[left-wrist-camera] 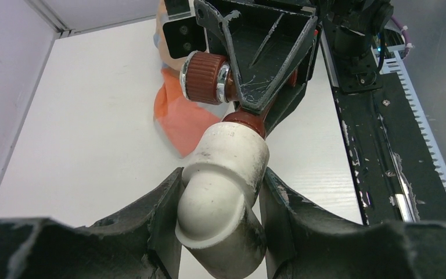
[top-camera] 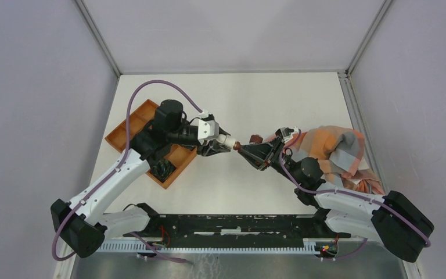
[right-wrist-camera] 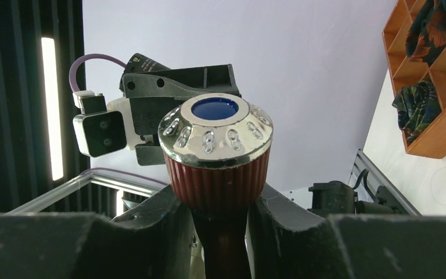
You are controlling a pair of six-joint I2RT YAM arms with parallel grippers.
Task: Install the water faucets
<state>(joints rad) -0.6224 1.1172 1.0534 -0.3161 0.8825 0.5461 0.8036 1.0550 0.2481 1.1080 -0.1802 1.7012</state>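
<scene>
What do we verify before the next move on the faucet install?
1. Left gripper clamped on the white elbow fitting: ok.
2. Right gripper clamped on the faucet just under its knob: ok.
3. Faucet end meets the fitting's mouth: ok, touching in the left wrist view.
4. Faucet seated fully home: cannot tell.
5. Cloth and tray clear of the joint: ok.
</scene>
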